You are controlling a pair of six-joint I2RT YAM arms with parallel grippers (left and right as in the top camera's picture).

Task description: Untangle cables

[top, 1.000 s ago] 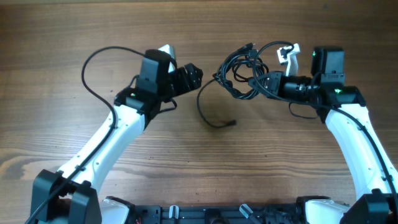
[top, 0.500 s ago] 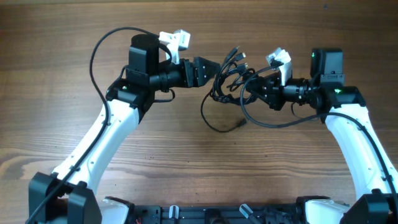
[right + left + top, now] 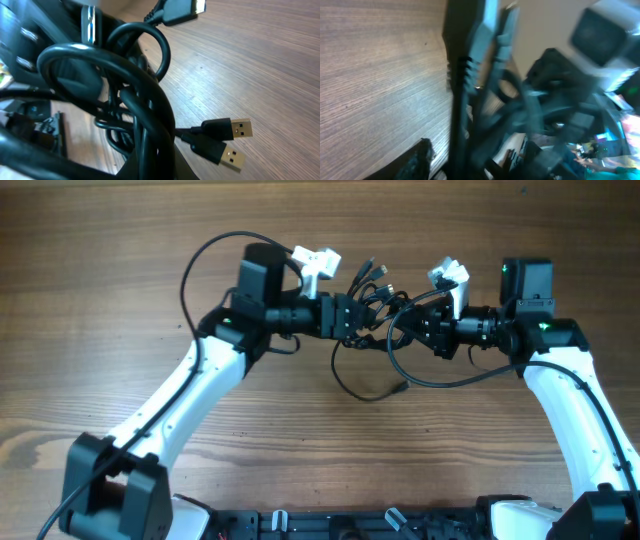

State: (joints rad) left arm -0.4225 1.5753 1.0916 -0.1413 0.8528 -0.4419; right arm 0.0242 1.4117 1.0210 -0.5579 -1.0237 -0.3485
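Nearest the robot's base, at the table's (image 3: 100, 260) 6 o'clock edge, the two white arms rise and reach toward the far middle. A little beyond, just below centre, one strand of the cables hangs out of the tangle in a slack loop (image 3: 347, 383) above the wood, and its small plug end (image 3: 400, 387) points toward 3 o'clock.

Farther in, the cables (image 3: 378, 315) form a knotted black bundle lifted between the two claws. The left gripper (image 3: 350, 317) comes in from 9 o'clock and sits against the bundle's left edge. Its own camera is too blurred to settle how wide its jaws stand; it shows ridged black cable plugs with dark cords crossing beside them. The right gripper (image 3: 425, 332) comes in from 3 o'clock with its jaws pinched tight on the bundle's right side. In its wrist view thick black loops (image 3: 125, 75) crowd the lens, and two silver-tipped USB plugs (image 3: 235, 128) hang side by side at 4 o'clock above the wood.

Farthest away, at the bundle's 12 o'clock, a few plug ends (image 3: 375, 268) stick up between the two white wrist cameras (image 3: 318, 260).
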